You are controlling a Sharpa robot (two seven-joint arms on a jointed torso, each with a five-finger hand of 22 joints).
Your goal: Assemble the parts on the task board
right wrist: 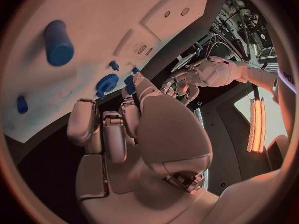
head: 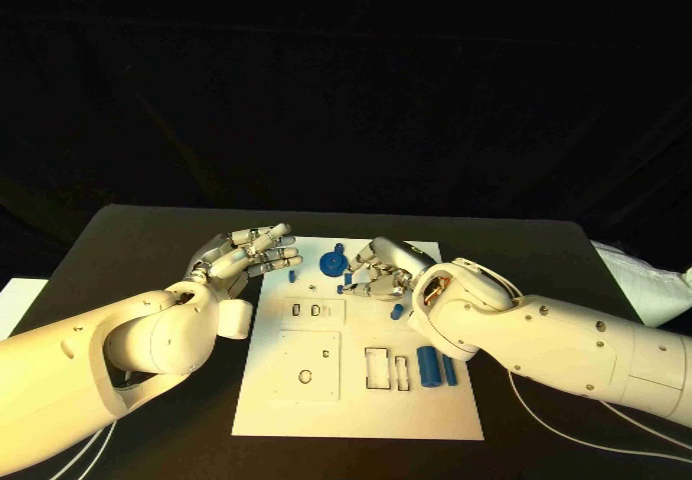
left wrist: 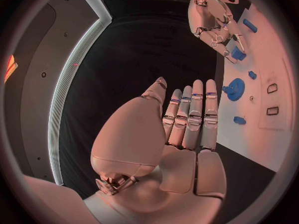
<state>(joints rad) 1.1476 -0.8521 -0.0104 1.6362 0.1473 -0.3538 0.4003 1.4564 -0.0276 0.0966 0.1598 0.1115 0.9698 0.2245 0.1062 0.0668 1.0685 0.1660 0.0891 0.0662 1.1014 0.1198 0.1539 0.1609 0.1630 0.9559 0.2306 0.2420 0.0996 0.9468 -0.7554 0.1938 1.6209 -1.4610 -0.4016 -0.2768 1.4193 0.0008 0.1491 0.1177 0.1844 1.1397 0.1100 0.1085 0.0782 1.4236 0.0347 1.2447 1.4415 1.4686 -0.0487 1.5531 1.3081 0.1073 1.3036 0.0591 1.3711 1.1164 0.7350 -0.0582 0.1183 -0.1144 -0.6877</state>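
Observation:
The white task board (head: pixel 361 410) lies in the middle of the table. A blue gear (head: pixel 333 263) stands near its far edge. My right hand (head: pixel 382 270) hovers just right of the gear with its fingers curled, and its fingertips pinch a small blue part (left wrist: pixel 236 54), which sits beside the gear (right wrist: pixel 107 83). My left hand (head: pixel 245 255) is raised at the board's far left corner. It holds nothing and its fingers (left wrist: pixel 193 117) are stretched out. A thick blue cylinder (head: pixel 428 366) and a thinner blue pin (head: pixel 449 370) lie on the board's right side.
Small blue pieces rest on the board: one (head: pixel 293 275) near the left hand and one (head: pixel 397 311) under my right wrist. Rectangular slots (head: pixel 378 368) and a raised plate (head: pixel 306 365) mark the board's near half. Black table (head: pixel 144 240) surrounds the board.

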